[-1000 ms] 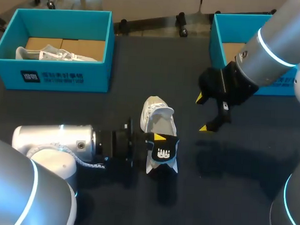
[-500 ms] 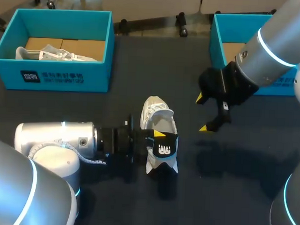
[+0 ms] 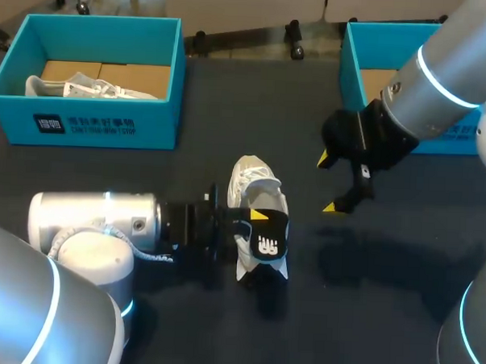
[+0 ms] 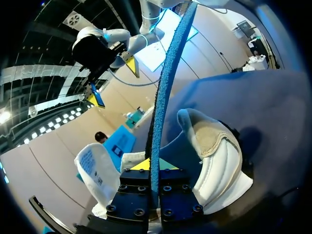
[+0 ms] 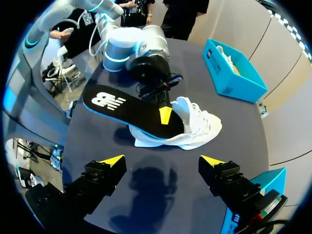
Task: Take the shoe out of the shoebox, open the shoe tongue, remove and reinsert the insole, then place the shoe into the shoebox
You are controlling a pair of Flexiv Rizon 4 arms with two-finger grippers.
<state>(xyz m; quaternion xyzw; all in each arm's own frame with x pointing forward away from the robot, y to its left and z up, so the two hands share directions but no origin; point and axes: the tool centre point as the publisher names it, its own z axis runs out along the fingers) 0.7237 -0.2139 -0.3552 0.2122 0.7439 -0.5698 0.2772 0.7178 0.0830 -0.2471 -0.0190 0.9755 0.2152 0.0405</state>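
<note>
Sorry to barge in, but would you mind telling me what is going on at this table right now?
The left tool is shut on the black insole, holding it over the white shoe, which lies on the table. One end of the insole sits at the shoe's opening. The right tool hangs open above the table beside the shoe, holding nothing. A second shoe lies in the blue shoebox at the far left.

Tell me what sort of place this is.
Probably a robot lab bench for shoe handling: a dark table with a blue shoebox, and the left hand holding an insole at a white shoe.
</note>
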